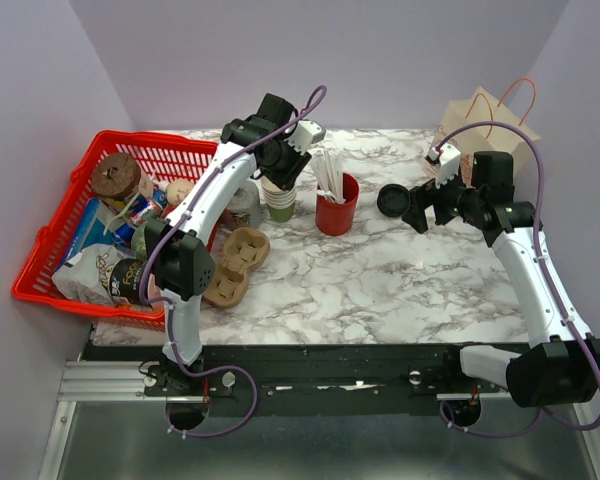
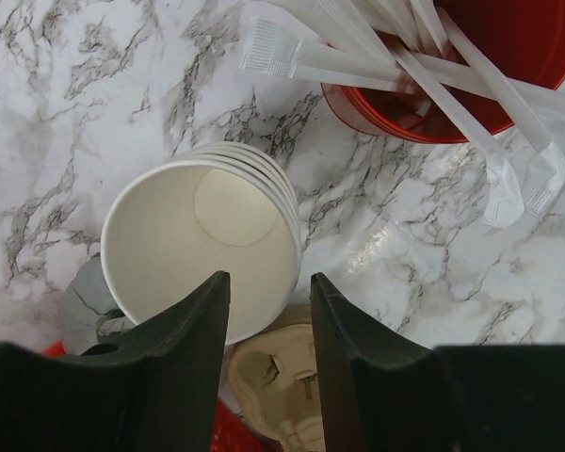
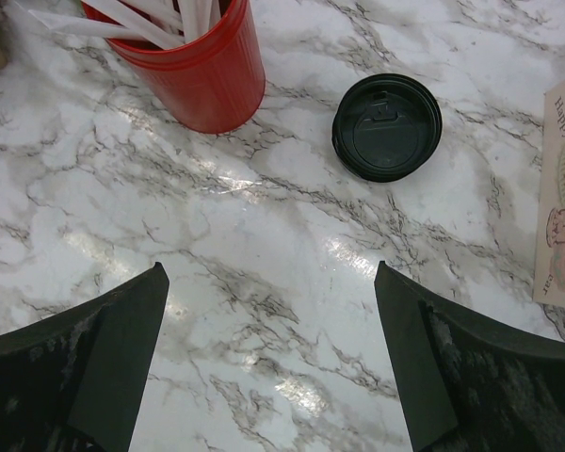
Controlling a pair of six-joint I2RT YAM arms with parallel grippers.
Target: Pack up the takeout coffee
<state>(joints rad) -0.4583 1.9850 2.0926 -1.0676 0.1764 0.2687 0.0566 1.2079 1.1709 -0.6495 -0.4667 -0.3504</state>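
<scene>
Marble tabletop (image 1: 380,290): white with grey veins, lavender walls round it.
Coffee: no lidded cup shows in any view. Only the black lid (image 3: 387,127) is out, flat on the marble, top side up, touching nothing.
Key relation: the lid is ahead of my right gripper (image 3: 270,282), off toward its right finger and not between the jaws. It is round, so there is no long axis to line up with. My right arm is much the nearer.
Lid look: matte black, raised rim, moulded sip tab. Its edge looks doubled, and I cannot tell if it is one lid or more.
Right gripper: jaws spread wide, nothing in them, hovering over bare marble.
Red cup of straws (image 3: 202,75): ahead of my right gripper on its left-finger side, between my two arms.
Left gripper (image 2: 269,282): jaws part-way apart and holding nothing, one finger over the mouth of the stack of paper cups (image 2: 202,245), the other outside its rim. I cannot tell if it touches.
Stack look: cream inside, olive-green outside in the top view.
Pulp carrier (image 2: 282,377): just under my left fingers.
Paper bag (image 1: 485,120): beyond my right gripper, to its right.
Next, my guess: right gripper stays still while the left one works at the paper cups. A thin flat lid will be awkward to pinch.
</scene>
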